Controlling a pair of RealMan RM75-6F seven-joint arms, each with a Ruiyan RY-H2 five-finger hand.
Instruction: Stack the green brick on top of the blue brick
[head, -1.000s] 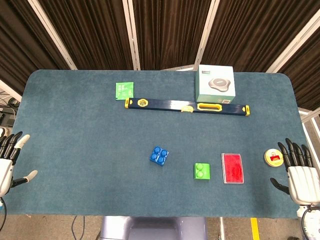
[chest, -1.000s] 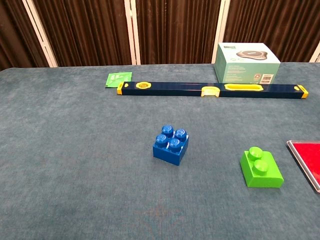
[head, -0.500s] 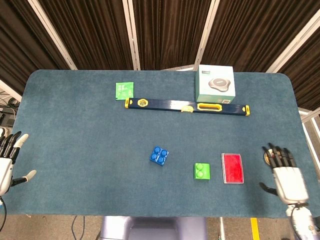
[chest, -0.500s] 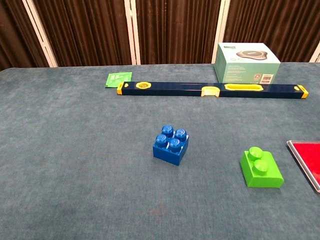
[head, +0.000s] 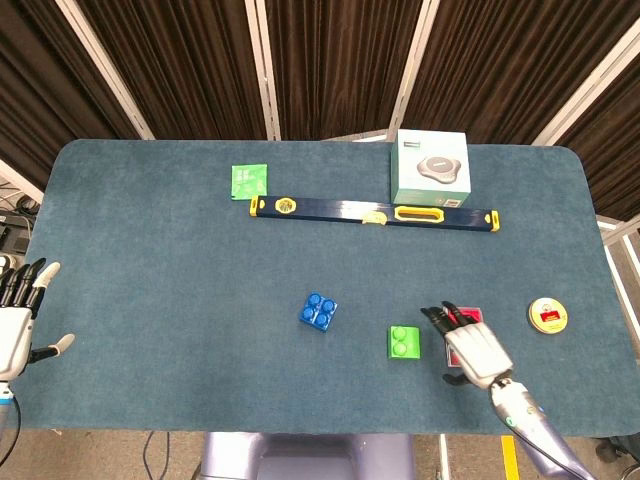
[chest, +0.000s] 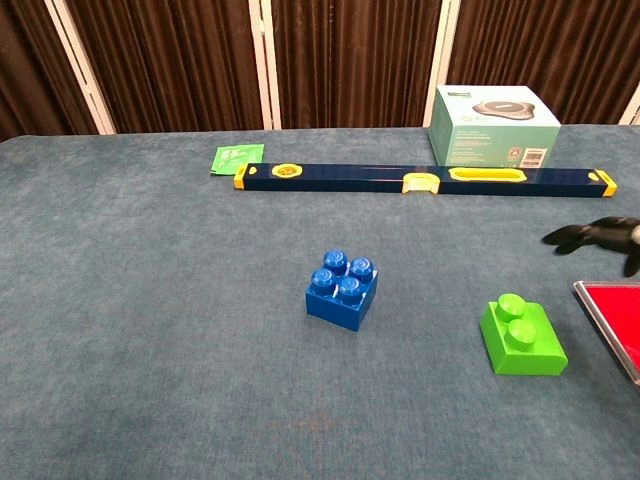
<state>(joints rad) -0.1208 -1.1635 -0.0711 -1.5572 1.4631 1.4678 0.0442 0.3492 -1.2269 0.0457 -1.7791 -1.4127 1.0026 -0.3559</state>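
Observation:
The green brick (head: 404, 342) (chest: 521, 336) has two studs and lies flat on the blue table, right of centre. The blue brick (head: 318, 312) (chest: 342, 288) with its square of studs sits a short way to its left. My right hand (head: 470, 345) hovers just right of the green brick, over the red case, fingers spread and holding nothing; the chest view shows only its dark fingertips (chest: 598, 236) at the right edge. My left hand (head: 18, 318) stays off the table's left edge, open and empty.
A red case (chest: 612, 320) lies right of the green brick, mostly under my right hand in the head view. A round yellow item (head: 548, 315) sits further right. A long blue-and-yellow level (head: 374, 212), a white box (head: 431, 168) and a green card (head: 248, 181) lie at the back.
My right hand has swept left from the table's right edge, past the yellow item, to over the red case beside the green brick. Both bricks have stayed put.

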